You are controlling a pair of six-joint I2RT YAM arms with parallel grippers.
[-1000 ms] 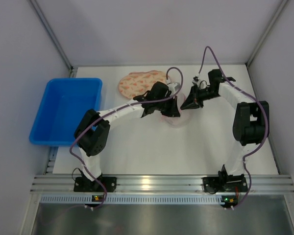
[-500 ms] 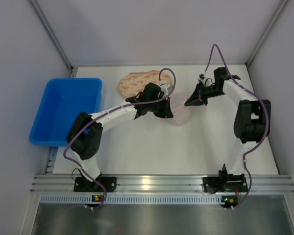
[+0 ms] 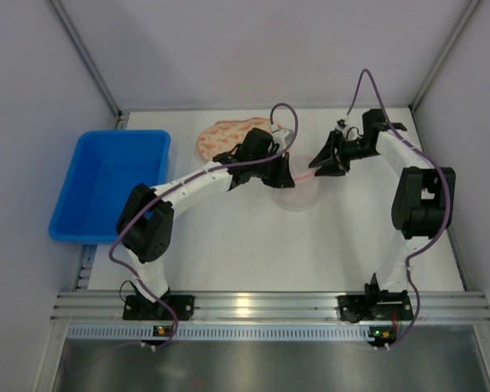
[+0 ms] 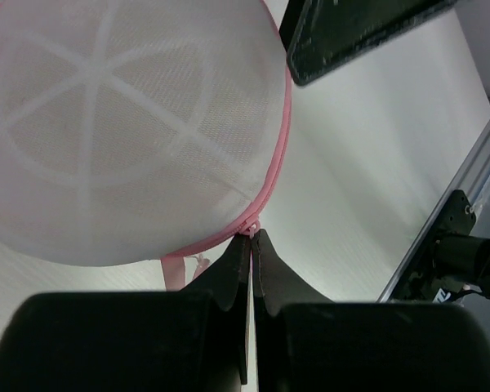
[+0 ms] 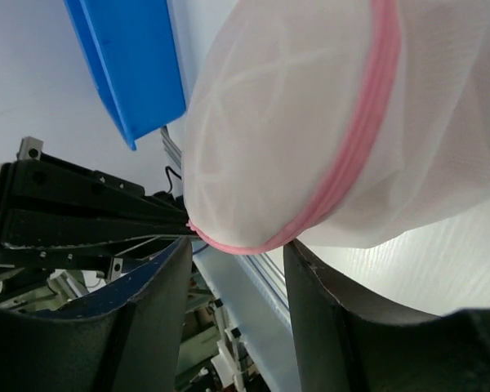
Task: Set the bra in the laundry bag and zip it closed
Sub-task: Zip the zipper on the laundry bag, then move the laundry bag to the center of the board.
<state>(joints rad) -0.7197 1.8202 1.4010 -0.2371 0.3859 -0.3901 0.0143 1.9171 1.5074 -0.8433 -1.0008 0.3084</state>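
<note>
The laundry bag (image 3: pixel 298 194) is a white mesh dome with a pink zipper band, lying mid-table between my two grippers. My left gripper (image 3: pixel 284 175) is shut, and its tips (image 4: pixel 251 234) pinch the pink zipper pull at the rim of the laundry bag (image 4: pixel 122 122). My right gripper (image 3: pixel 318 168) stands open on the bag's right side. In the right wrist view the laundry bag (image 5: pixel 286 122) bulges just ahead of the right gripper (image 5: pixel 237 245), its pink band running past the fingertips. The bra (image 3: pixel 229 135), peach with a floral print, lies on the table behind the left arm, outside the bag.
A blue bin (image 3: pixel 106 184) stands at the table's left edge and shows again in the right wrist view as a blue bin (image 5: pixel 131 65). The left arm reaches across the middle of the table. The aluminium rail (image 3: pixel 253 306) runs along the near edge.
My right gripper has opened and drawn slightly back and right, off the bag's rim. The left gripper stayed shut on the pull and shifted slightly toward the back.
</note>
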